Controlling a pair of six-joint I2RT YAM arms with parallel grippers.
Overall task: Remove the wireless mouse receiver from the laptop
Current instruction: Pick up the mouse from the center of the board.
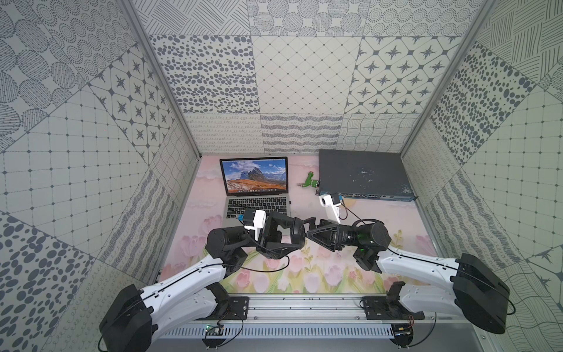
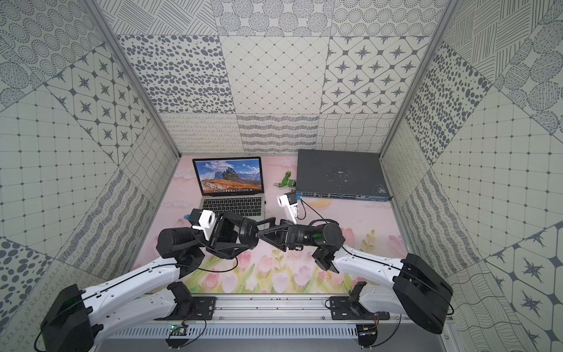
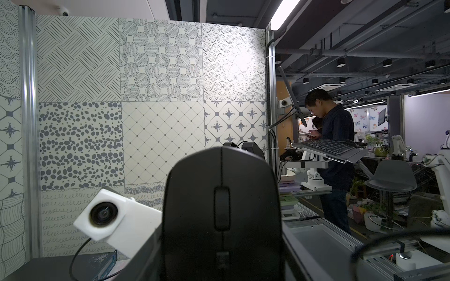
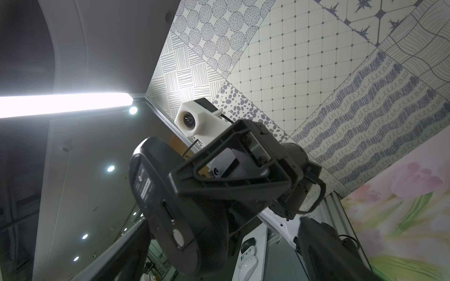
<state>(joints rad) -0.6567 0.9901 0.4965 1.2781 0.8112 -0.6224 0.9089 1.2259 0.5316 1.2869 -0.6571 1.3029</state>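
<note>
The laptop (image 1: 259,210) stands open at the back left in both top views, with a mountain picture on its screen. The wireless mouse receiver (image 1: 289,201) is a tiny black nub sticking out of the laptop's right edge (image 2: 265,201). In front of the laptop, above the mat, my left gripper (image 1: 294,236) is shut on a black mouse (image 3: 221,194). My right gripper (image 4: 224,245) faces it from the right, open, with the mouse's underside (image 4: 158,194) between its spread fingers. Whether those fingers touch the mouse is unclear.
A flat dark grey network switch (image 1: 362,173) lies at the back right. A green-and-white plug-like object (image 1: 310,182) lies between it and the laptop. Patterned walls close in the left, back and right sides. A metal rail (image 1: 304,307) runs along the front.
</note>
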